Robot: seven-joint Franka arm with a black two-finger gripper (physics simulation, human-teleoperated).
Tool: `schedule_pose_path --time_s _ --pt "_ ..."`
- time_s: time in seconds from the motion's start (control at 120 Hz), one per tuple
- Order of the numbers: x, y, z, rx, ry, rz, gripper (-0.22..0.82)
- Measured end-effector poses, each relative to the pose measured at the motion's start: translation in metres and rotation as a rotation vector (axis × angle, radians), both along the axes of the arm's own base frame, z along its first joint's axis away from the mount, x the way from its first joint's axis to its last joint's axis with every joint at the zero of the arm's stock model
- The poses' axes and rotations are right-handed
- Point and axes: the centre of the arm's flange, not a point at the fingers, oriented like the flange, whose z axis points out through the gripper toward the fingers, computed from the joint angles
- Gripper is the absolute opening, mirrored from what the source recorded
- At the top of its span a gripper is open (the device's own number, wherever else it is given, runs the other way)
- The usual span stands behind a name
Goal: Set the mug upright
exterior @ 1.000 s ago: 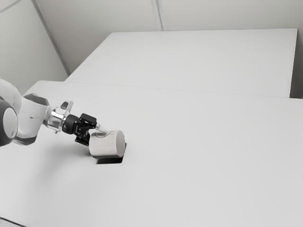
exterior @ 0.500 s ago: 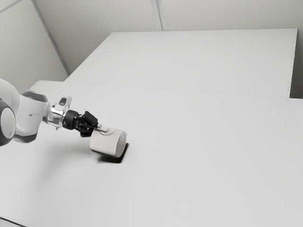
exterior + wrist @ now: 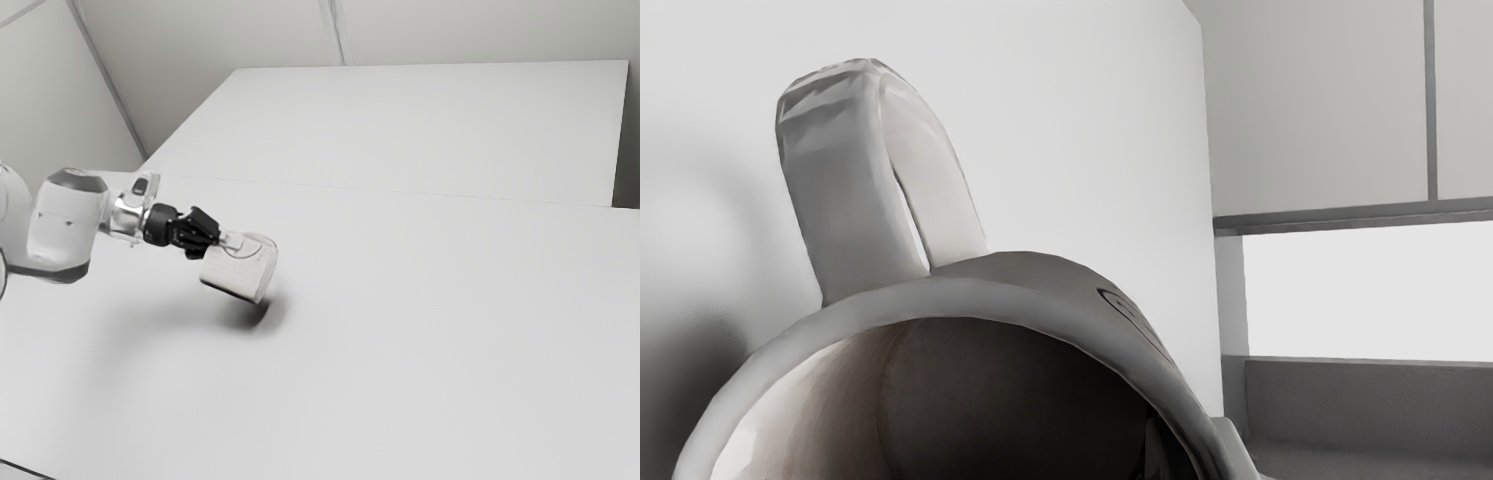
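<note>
Now Tipped in Midair: Mug Held by Its Wall

We've got the mug (image 3: 238, 272) up off the table (image 3: 450, 340), w/ its shadow (image 3: 264, 314) cast below. Our gripper (image 3: 228, 241) is closed on the mug's wall at the mouth: one finger (image 3: 1235, 443) outside, the other in the cup, wall pinched btwn them.

Handling, prob.: stiff ceramic, moderately heavy for its size, no give in the wall. Glaze could be slick, and w/ the weight hanging out past a pinch at one edge, it may swivel if we rush. Rim & handle (image 3: 840, 200) could chip on a hard knock, so we'd want the base to meet the table flat & gently. Wall near the rim, clear of the handle, seems a good place to hold, b/c it's thin enough to pinch & leaves the base free. It isn't upright yet; we judge the base needs to swing further down before any release.

Looks: pale off-white outside, a dark curved mark (image 3: 1133, 317) on the wall near the outside finger, brownish-dark interior, broad looped handle. Mouth faces our hand; base points toward the exterior view's right & somewhat down.
</note>
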Motion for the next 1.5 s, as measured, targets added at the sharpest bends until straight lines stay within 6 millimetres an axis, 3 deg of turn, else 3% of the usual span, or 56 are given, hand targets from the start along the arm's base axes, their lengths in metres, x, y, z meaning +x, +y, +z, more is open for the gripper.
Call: schedule_pose_path --time_s 0.142,0.258,0.417,0.592,0.725,0.942,1.292,1.5 --pt "0.016 -0.048 0.014 0.249 0.017 -0.042 -0.14" --pt "0.022 -0.046 0.018 0.46 0.051 -0.019 -0.15" --pt "0.028 -0.065 0.021 0.602 0.095 0.022 -0.14" --pt "0.03 -0.059 0.028 0.736 0.152 0.087 -0.14" --pt "0.028 -0.078 0.039 0.863 0.164 0.075 -0.14" --pt "0.014 -0.109 0.032 0.957 0.232 0.105 -0.14" --pt "-0.003 -0.136 0.018 1.076 0.277 0.205 -0.14" --pt "-0.013 -0.145 -0.003 1.078 0.277 0.286 -0.14"
